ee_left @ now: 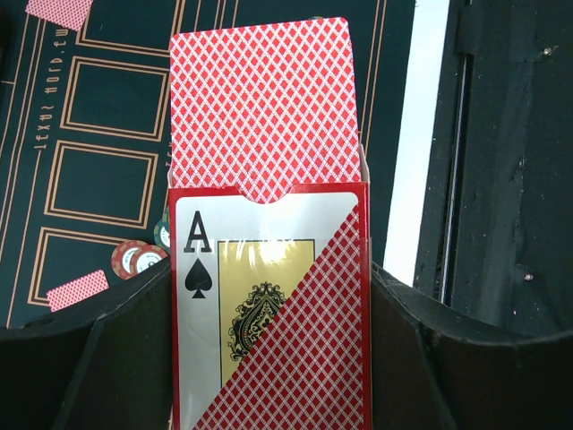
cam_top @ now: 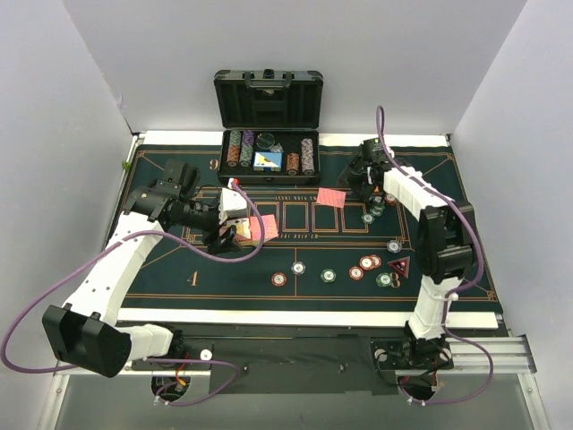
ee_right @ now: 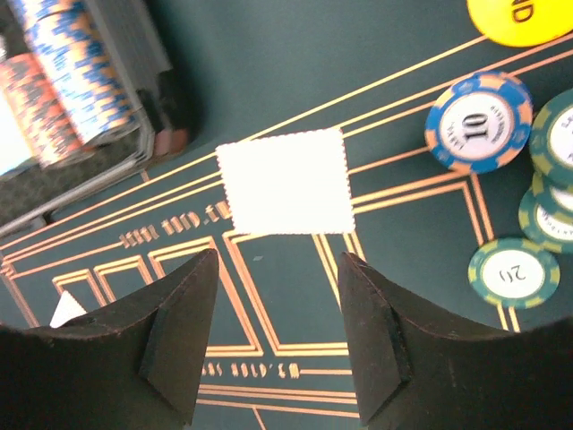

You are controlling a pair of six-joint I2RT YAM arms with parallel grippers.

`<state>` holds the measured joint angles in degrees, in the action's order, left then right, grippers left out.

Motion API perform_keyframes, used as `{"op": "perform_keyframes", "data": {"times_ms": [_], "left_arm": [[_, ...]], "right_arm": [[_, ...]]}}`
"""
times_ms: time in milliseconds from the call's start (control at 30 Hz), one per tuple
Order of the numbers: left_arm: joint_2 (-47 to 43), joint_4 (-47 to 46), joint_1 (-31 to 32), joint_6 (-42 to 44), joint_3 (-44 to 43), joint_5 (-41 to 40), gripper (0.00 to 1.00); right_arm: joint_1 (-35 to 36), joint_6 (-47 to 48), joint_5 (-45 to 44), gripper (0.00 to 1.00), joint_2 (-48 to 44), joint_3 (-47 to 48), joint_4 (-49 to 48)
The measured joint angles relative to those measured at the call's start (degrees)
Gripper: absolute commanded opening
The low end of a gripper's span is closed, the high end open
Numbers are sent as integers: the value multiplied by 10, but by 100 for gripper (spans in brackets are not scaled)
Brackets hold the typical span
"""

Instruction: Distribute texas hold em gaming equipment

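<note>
1. Left gripper (ee_left: 270,358): clamped on the card box (ee_left: 269,305) and holding it above the left half of the mat (cam_top: 179,269). One red-backed card (ee_left: 260,98) stands well out of the box mouth.
2. Right gripper (ee_right: 277,331): fingers apart, nothing between them. It hovers over the far right of the mat. A dealt card (ee_right: 285,182) lies flat just beyond the fingertips, clear of both.
3. Other equipment: poker chips (cam_top: 329,274) lie scattered along the near right of the mat, with the triangular marker (cam_top: 399,265) among them. The open case (cam_top: 269,98) sits at the far edge.
4. Judgement: the step in hand is dealing cards from the box.
5. Recommendation: bring the right gripper to the exposed card end and pinch only that card — not the box lip. Draw it straight along the box's length while the left grip holds firm. Lay each card flat in its own outlined space, well clear of the chips.
</note>
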<state>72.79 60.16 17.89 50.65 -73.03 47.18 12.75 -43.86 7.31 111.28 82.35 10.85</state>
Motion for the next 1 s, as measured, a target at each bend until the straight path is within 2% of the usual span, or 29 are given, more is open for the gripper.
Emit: {"op": "perform_keyframes", "data": {"times_ms": [200, 467, 567, 800, 1000], "left_arm": [[0, 0, 0, 0, 0, 0, 13], [0, 0, 1, 0, 0, 0, 13], [0, 0, 1, 0, 0, 0, 13], [0, 0, 2, 0, 0, 0, 13], [0, 0, 4, 0, 0, 0, 13]], "right_arm": [[30, -3, 48, 71, -105, -56, -7], [83, -59, 192, 84, -328, -169, -51], [116, -83, 225, 87, -379, -189, -87], [224, -96, 246, 89, -366, -192, -106], [272, -96, 245, 84, -317, -192, -106]]}}
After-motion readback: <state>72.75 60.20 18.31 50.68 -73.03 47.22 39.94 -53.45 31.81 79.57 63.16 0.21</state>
